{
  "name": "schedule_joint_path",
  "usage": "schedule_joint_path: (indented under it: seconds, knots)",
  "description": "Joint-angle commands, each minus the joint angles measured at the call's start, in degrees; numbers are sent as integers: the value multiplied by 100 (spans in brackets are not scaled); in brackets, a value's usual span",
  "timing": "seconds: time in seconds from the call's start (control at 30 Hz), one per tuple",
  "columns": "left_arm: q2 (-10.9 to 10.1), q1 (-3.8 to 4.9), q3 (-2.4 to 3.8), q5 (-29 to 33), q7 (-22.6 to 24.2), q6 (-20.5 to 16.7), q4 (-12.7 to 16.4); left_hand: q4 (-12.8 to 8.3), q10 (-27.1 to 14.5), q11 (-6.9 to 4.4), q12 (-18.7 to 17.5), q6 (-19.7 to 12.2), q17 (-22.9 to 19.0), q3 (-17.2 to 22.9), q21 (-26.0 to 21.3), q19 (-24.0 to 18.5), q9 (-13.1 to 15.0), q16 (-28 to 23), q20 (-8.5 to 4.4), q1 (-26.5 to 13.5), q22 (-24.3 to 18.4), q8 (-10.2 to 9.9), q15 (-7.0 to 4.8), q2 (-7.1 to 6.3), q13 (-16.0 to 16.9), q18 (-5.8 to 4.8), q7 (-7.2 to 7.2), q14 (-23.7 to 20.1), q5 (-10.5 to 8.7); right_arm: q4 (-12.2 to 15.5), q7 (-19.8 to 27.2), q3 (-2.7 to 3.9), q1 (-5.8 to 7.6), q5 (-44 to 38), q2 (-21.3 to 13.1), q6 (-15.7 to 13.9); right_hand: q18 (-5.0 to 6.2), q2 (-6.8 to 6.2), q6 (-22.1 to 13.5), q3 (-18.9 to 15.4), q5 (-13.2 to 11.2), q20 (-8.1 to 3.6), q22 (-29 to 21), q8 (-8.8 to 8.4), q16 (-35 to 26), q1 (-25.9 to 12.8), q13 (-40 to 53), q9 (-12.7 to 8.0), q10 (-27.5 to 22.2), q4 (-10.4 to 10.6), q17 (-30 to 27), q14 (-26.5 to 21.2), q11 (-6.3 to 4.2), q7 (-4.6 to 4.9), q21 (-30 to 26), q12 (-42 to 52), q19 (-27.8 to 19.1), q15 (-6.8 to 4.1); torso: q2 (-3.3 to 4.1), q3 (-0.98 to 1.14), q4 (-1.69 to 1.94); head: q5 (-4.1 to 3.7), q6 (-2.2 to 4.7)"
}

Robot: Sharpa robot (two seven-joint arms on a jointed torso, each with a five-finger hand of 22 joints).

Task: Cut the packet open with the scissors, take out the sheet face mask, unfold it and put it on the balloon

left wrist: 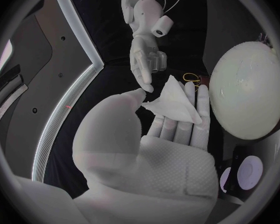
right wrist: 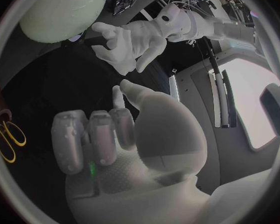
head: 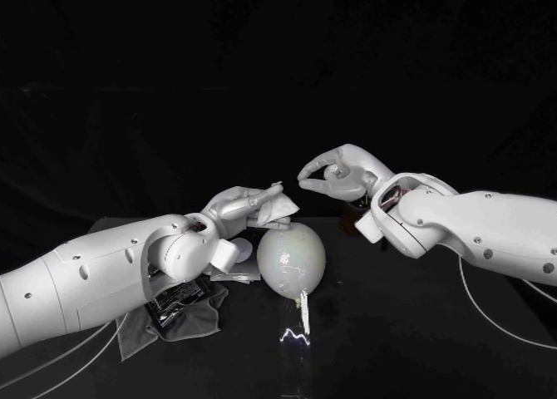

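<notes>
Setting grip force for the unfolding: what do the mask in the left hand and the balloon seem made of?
Sheet face mask: thin white matte sheet, likely nonwoven fabric; it lies in crisp folds, pinched in the left hand. Balloon: probably latex or rubber, pale and smooth, with a soft sheen and small highlights on its taut, rounded skin.

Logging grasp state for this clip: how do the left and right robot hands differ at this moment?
The left robot hand pinches the folded mask between thumb and fingers; the right robot hand holds nothing, its fingers curled in. The left robot hand is close by the top of the balloon; the right robot hand is apart from it, farther back. Both are white.
</notes>
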Motion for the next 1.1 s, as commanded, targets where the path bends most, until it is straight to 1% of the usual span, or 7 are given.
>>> schedule_joint_path:
  seconds: [0.03, 0.33, 0.5, 0.67, 0.83, 1.0, 1.1]
  knots:
    - [-16, 5, 9, 486, -168, 544, 41, -9, -94, 17, -28, -73, -18, -109, -44, 24, -19, -53, 0, -71, -4, -53, 39, -8, -8, 99, 140, -46, -9, 145, 390, 2, -111, -1349, -64, -619, -36, -19, 64, -11, 24, -13, 1509, -24, 24, 37, 1152, -15, 298, -38, 1510, 608, -42, 6, 19, 24, 602, -35, -5, 7, -2, 13, -11]
    - [-47, 5, 8, 777, -234, 837, 66, 7, -473, 146, -18, -330, -90, -566, -151, -78, -106, -213, 52, -561, -9, -243, 155, 209, -8, 96, 276, -279, -9, 371, 190, 0, -338, -2246, -77, -1097, -36, -101, 132, -25, 31, -21, 1509, -66, 24, -13, 1145, -58, 295, -46, 1510, 608, -48, -2, 19, 14, 602, -42, -3, 2, 7, 5, 15]
    - [-63, 5, 8, 809, -215, 962, 76, -36, -503, 152, -12, -340, -101, -744, -165, -82, -120, -231, 57, -417, -6, -260, 162, 39, -6, 97, 281, -295, -9, 347, 17, 0, -395, -2500, -13, -1268, -29, -196, 132, -54, 21, -22, 1500, -131, 24, -68, 1129, -104, 282, -46, 1510, 608, -40, 10, -5, -12, 586, -38, -2, 0, 18, -12, 16]
    - [-80, 5, 8, 746, -190, 1034, 84, -219, -545, 157, -10, -355, -120, -1017, -204, -124, -143, -254, 71, 283, -7, -284, 171, -151, -5, 94, 279, -318, -7, 292, -114, -1, -416, -2582, 96, -1229, -27, -239, 131, -74, 11, -20, 1497, -169, 24, -105, 1125, -131, 278, -34, 1510, 608, -33, 19, -13, -19, 581, -33, -5, -8, 13, -21, 13]
    - [-87, 5, 8, 619, -160, 1090, 97, -700, -601, 148, -15, -371, -142, -750, -228, -183, -165, -274, 84, 1303, -7, -306, 172, 30, -8, 92, 255, -357, -7, 257, -290, -2, -430, -2671, 196, -1275, -24, -247, 130, -80, 7, -20, 1493, -180, 24, -117, 1123, -139, 276, -28, 1510, 608, -30, 21, -24, -22, 574, -31, -8, -6, 16, -25, 8]
    - [-92, 4, 8, 510, -115, 1174, 110, -1051, -645, 124, -23, -375, -163, -309, -232, -223, -195, -285, 80, 1920, -6, -339, 160, 183, -15, 93, 224, -389, 2, 225, -439, -2, -437, -2722, 263, -1350, -23, -249, 126, -81, 8, -19, 1492, -189, 24, -121, 1120, -144, 274, -26, 1510, 608, -29, 23, -27, -27, 572, -30, -5, -5, 14, -11, 5]
    - [-91, 4, 8, 465, -78, 1199, 111, -1220, -699, 120, -29, -297, -192, 145, -242, -295, -229, -296, 82, 2092, -8, -375, 165, 148, -19, 88, 187, -434, -1, 207, -478, -2, -438, -2724, 290, -1332, -25, -239, 134, -78, 8, -18, 1493, -194, 24, -130, 1124, -149, 278, -14, 1510, 608, -28, 24, -23, -20, 575, -29, -6, -4, 12, -12, 0]
